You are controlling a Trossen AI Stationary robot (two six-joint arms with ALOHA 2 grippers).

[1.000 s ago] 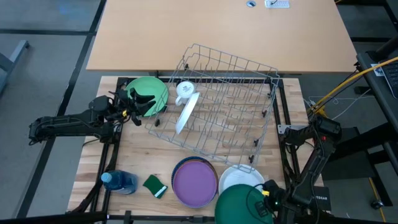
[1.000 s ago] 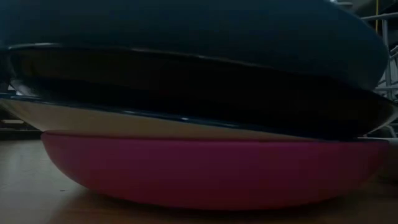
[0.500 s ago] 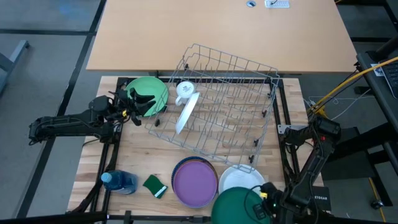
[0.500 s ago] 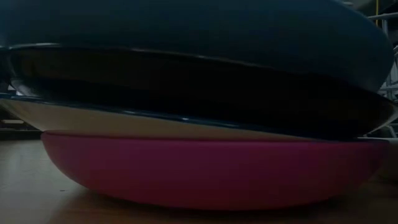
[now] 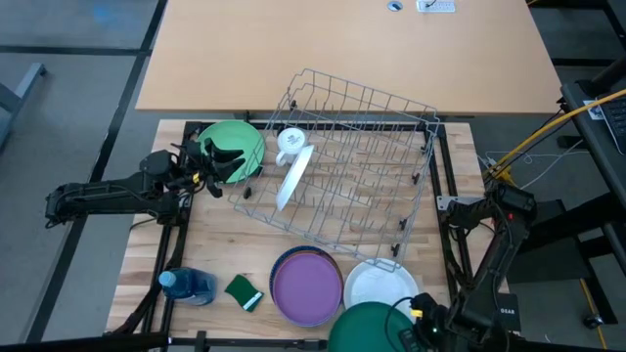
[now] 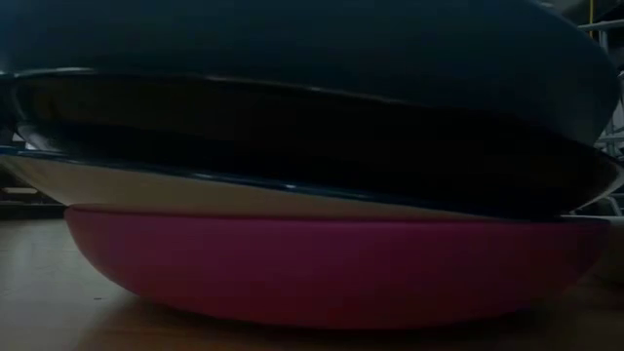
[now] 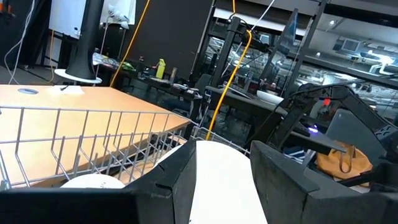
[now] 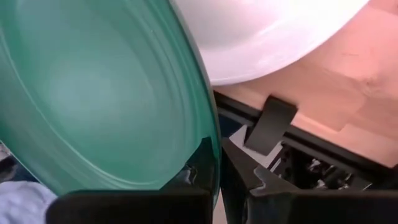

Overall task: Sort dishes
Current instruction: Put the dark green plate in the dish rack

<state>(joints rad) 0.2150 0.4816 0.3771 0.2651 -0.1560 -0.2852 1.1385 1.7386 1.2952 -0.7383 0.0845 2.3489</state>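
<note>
The right gripper (image 8: 214, 165) is closed on the rim of a dark green plate (image 5: 377, 332), one finger on each face, at about five o'clock on the table (image 5: 210, 249) in the high view, right at the near edge. The plate looks rigid and glazed, so I judge it slick and liable to pivot in a rim pinch; it could chip if it knocks the wire dish rack (image 5: 347, 161). A grip further in from the edge would steady it.

Just beside it, toward one o'clock, a white plate (image 5: 380, 286) lies flat on the table. At six o'clock sits a stack of plates (image 5: 306, 286) with a purple one on top. In the rack a white plate (image 5: 293, 178) stands on edge beside a small white mug (image 5: 290, 141).

The left gripper (image 5: 217, 168) waits at ten o'clock, at the edge of a light green plate (image 5: 235, 145). Its wrist view shows the fingers parted with nothing between them, the upright white plate beyond.

Only the right wrist view shows the pinch on the rim; from above the hand itself hides it. The low view is filled by the stack edge-on, showing a magenta plate (image 6: 331, 268) at the bottom and a pale one (image 6: 195, 195) above it, which the high view cannot show. A blue bottle (image 5: 186, 286) and a green sponge (image 5: 245, 291) lie at seven o'clock.
</note>
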